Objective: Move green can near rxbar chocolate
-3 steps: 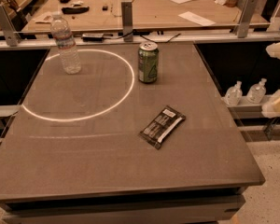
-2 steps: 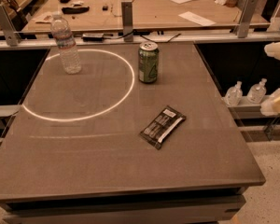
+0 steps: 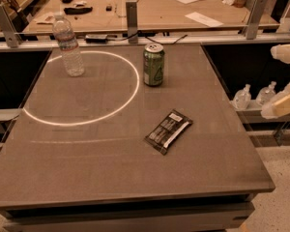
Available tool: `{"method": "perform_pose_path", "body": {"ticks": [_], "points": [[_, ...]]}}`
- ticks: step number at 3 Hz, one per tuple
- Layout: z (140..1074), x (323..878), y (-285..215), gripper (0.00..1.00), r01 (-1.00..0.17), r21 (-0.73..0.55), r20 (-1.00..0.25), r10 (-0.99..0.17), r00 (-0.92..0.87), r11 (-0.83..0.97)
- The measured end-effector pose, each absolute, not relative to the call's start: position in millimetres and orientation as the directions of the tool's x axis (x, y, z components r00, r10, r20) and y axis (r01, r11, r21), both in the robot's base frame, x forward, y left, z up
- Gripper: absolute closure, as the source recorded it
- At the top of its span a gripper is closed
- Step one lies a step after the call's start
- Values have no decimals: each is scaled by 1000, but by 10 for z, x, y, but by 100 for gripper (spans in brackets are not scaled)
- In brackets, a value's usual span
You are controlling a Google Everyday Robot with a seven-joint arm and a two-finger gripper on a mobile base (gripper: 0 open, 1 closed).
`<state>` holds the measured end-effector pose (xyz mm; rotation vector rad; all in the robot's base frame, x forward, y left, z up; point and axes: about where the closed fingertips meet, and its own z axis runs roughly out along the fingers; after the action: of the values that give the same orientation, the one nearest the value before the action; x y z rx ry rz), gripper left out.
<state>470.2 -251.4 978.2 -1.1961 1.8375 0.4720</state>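
Observation:
The green can (image 3: pixel 153 65) stands upright on the grey table (image 3: pixel 87 173), towards the back, just right of a white circle line. The rxbar chocolate (image 3: pixel 168 131), a dark wrapper with a white strip, lies flat at an angle in front of the can, about a can's height away. My gripper (image 3: pixel 283 81) is at the right edge of the view, off the table's right side and level with the can. Its two pale fingers stand wide apart, with nothing between them.
A clear water bottle (image 3: pixel 68 45) stands at the back left, on the white circle (image 3: pixel 121 105). A metal rail with posts (image 3: pixel 131 16) runs behind the table, with a wooden bench beyond. Small bottles (image 3: pixel 253 96) sit on a low shelf to the right.
My gripper has edged slightly left into view. The can, the bar and the bottle have not moved.

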Motion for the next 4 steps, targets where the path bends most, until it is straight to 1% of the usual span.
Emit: {"method": "perform_pose_path", "body": {"ticks": [1,4], "points": [[9776,4789,-2439,0,-885,-116,-851,-504,-146,451],[9570,5544,-2420,0,-924,-81,-890,-444,-102,374]]}}
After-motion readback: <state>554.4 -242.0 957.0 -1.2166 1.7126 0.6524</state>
